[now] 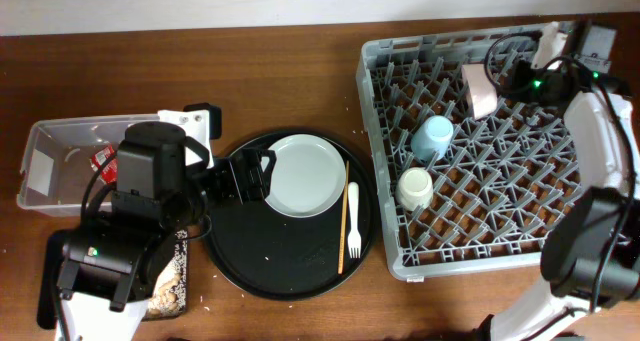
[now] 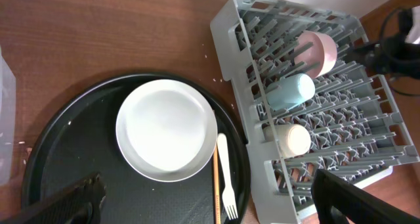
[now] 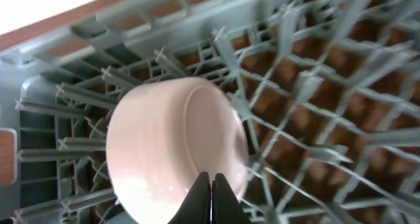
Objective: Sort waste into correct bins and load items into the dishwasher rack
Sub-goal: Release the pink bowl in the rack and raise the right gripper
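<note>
Right gripper (image 3: 210, 184) closed; one bowl (image 3: 164, 145).

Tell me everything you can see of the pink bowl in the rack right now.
The pinkish-white bowl looks smooth and glossy, like ceramic or hard plastic. It is tipped on its side, propped among the upright pegs near the far edge of the grey rack, beyond the light blue cup. The right gripper, shut, sits at its lower rim. Whether it touches the bowl is unclear.
</note>
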